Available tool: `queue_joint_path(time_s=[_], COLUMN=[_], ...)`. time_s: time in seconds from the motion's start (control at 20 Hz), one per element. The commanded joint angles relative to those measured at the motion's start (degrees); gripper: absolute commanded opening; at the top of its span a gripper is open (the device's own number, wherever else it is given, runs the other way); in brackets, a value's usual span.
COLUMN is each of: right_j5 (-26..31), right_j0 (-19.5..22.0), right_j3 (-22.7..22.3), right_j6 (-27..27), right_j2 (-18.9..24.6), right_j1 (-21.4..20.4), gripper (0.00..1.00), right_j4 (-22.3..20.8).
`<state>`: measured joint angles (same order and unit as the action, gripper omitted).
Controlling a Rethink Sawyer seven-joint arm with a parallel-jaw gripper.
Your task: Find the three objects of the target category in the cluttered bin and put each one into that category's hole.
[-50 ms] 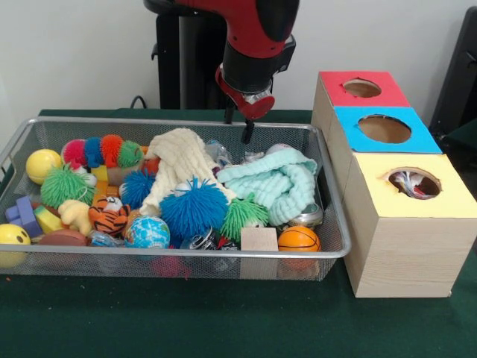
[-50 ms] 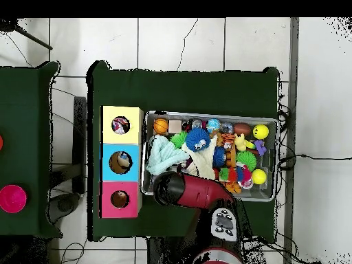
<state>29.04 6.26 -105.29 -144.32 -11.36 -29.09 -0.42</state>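
we see wire mesh bin point(image 1: 45, 127) on green tabletop point(image 1: 223, 321), crammed with toys. at near rim: small orange basketball point(image 1: 299, 239), wooden cube point(image 1: 258, 239), globe ball point(image 1: 147, 232). mid-bin: blue spiky pom ball point(image 1: 193, 208), mint knitted cloth point(image 1: 279, 183). wooden sorting box point(image 1: 402, 246) beside bin's right edge: yellow, blue, red holes. gripper point(image 1: 238, 123) above far rim, spread open.

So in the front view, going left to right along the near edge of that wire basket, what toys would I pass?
Yellow smiley ball → globe ball → wooden block → small basketball, then outside the basket the yellow-topped box.
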Motion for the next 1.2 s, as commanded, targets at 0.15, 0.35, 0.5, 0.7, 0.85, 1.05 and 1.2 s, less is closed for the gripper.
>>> queue_joint_path(time_s=[0.15,0.35,0.5,0.7,0.85,1.05,1.2], right_j5=[0.2,-0.5,-1.7,-2.8,-3.9,-5.7,-6.7], right_j0=[3.0,3.5,4.2,5.5,5.4,5.9,6.3], right_j3=[5.9,7.1,8.7,9.6,9.7,10.3,10.9], right_j6=[0.8,1.2,1.9,2.6,2.0,2.5,2.8], right_j2=[4.9,4.9,5.3,6.3,6.3,6.6,6.9], right_j1=[2.0,3.1,5.2,6.9,7.6,8.8,9.9], gripper=[1.0,1.0,1.0,1.0,1.0,1.0,1.0], right_j4=[-1.0,-1.5,-2.0,-2.3,-2.9,-3.9,-4.4])
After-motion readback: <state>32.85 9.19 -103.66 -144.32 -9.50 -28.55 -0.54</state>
